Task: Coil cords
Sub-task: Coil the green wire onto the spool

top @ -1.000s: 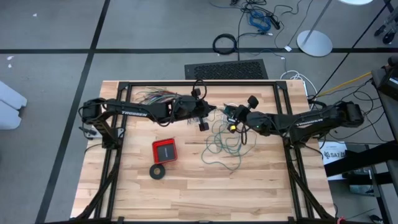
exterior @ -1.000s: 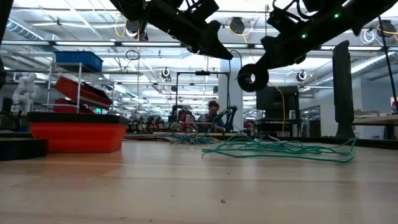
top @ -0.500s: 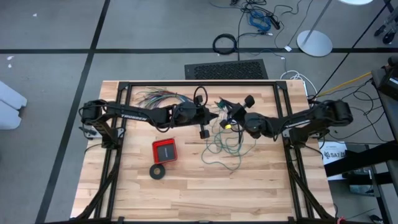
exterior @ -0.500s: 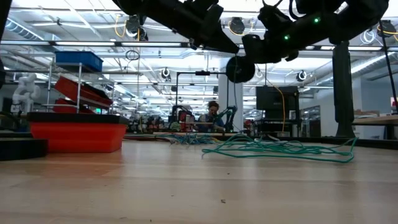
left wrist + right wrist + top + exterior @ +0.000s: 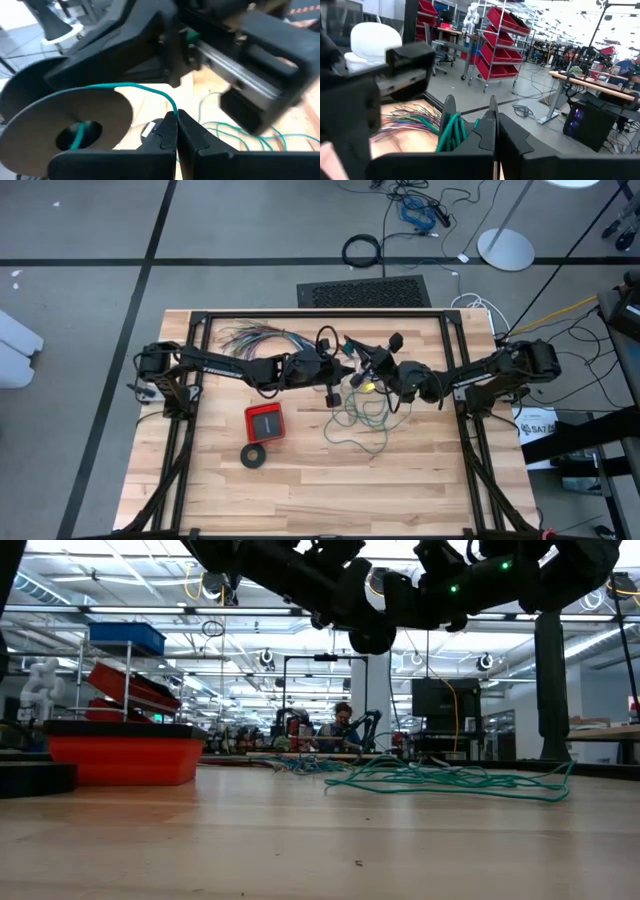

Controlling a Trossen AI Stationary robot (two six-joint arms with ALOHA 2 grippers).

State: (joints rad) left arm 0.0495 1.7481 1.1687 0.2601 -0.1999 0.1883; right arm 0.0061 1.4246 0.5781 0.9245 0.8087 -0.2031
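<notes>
The teal cord lies partly as a loose tangle (image 5: 362, 418) on the table's right middle, also seen in the low view (image 5: 440, 780). The other part is wound on a small spool (image 5: 451, 131), held in the air above the tangle (image 5: 372, 638). My left gripper (image 5: 176, 122) reaches in from the table's left (image 5: 343, 375) and is shut on a strand of the cord. My right gripper (image 5: 495, 122) comes from the table's right (image 5: 364, 377), is shut at the spool and faces the left gripper closely. My left gripper pinches a single strand of the teal cord (image 5: 172, 107) between its two fingertips, coming nearly level from the table's left. The strand arcs from the spool's brown flange (image 5: 65, 120) to the fingers, clear of the table. My right gripper is shut on the spool: one flange's edge (image 5: 492, 106) stands up from between its shut fingers, with the teal windings beside them. The fingers point level toward the table's left. The spool hangs lifted clear of the table.
A red box (image 5: 265, 422) and a black tape ring (image 5: 254, 456) lie near the table's left middle. A fan of many-coloured wires (image 5: 255, 337) lies at the far edge. The black frame rails (image 5: 320, 315) border the table.
My right gripper has gone toward the table's left with the spool and has turned at the wrist, so the spool now sits higher and close to the left gripper. My left gripper has edged toward the table's right and near edge, still shut on the strand.
</notes>
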